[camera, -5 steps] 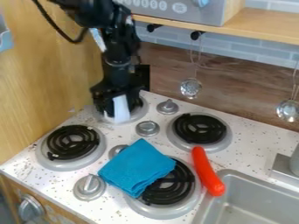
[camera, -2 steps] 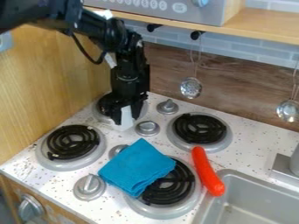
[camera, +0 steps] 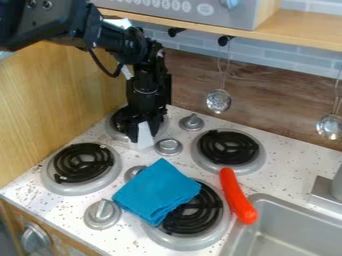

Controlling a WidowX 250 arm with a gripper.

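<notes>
Here, the black gripper (camera: 143, 141), whether spread or closed indeterminable, hangs near a round knob (camera: 168, 146), below a panel (camera: 155, 5) bearing white print.

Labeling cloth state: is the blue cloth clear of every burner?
No, the blue cloth lies partly over the burner beside the red object.
</notes>
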